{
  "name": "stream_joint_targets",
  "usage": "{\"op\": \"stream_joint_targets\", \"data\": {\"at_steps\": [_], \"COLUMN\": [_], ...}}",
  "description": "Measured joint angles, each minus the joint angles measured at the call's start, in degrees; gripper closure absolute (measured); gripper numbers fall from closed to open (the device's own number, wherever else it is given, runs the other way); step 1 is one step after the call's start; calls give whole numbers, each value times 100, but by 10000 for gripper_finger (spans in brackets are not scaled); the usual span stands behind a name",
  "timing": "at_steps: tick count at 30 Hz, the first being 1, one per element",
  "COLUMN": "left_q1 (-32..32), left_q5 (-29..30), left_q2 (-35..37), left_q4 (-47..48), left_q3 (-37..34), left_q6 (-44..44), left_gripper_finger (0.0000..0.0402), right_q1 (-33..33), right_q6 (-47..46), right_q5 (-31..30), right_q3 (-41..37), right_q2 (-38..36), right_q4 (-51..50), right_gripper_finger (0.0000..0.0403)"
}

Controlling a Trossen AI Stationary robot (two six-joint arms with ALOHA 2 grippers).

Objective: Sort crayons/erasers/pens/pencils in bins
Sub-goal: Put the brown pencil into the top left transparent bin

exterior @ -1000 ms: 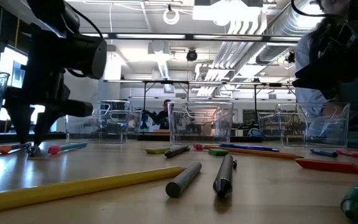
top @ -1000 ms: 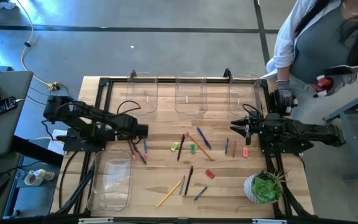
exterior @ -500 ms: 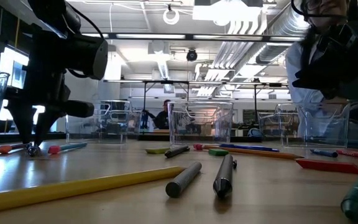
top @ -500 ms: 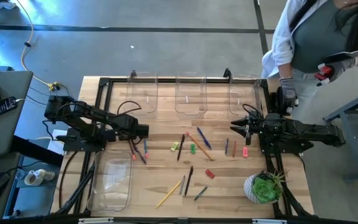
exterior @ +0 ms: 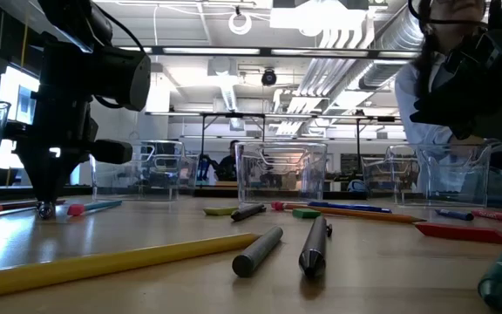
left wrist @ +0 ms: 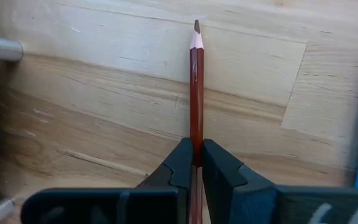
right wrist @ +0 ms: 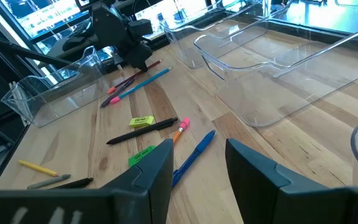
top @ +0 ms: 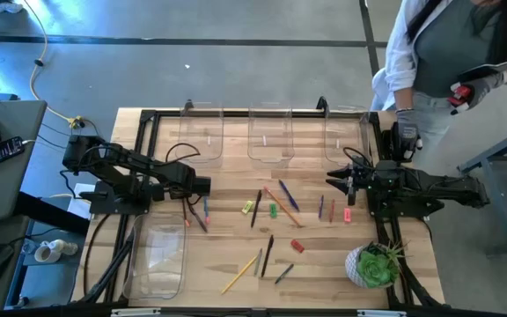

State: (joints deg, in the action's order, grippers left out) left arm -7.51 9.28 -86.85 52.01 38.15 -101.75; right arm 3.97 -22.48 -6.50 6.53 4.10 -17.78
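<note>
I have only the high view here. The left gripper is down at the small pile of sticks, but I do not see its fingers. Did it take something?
Observer: Yes. In the left wrist view the left gripper is shut on a red-brown pencil, sharpened tip pointing away from the wrist.
Operator: Is the pencil off the table?
Observer: I cannot tell; in the low view the fingertips are down at the tabletop.
Operator: And the right gripper?
Observer: The right gripper is open and empty, with a blue pen ahead of it.
</note>
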Motion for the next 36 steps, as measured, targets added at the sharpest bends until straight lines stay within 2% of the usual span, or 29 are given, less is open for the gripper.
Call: {"op": "stream_joint_targets", "data": {"at_steps": [12, 20, 36], "left_q1": [-4, -20, -48], "left_q5": [-4, 63, -518], "left_q2": [85, 450, 1352], "left_q4": [-83, -107, -110], "left_q3": [-17, -33, -20], "left_q6": [-22, -24, 195], "left_gripper_finger": [390, 390, 390], "right_q1": [0, 0, 0], "right_q6": [0, 0, 0], "right_q5": [0, 0, 0], "right_q3": [1, 1, 1], "right_q2": [0, 0, 0], "right_q4": [-1, -3, -11], "right_gripper_finger": [263, 263, 263]}}
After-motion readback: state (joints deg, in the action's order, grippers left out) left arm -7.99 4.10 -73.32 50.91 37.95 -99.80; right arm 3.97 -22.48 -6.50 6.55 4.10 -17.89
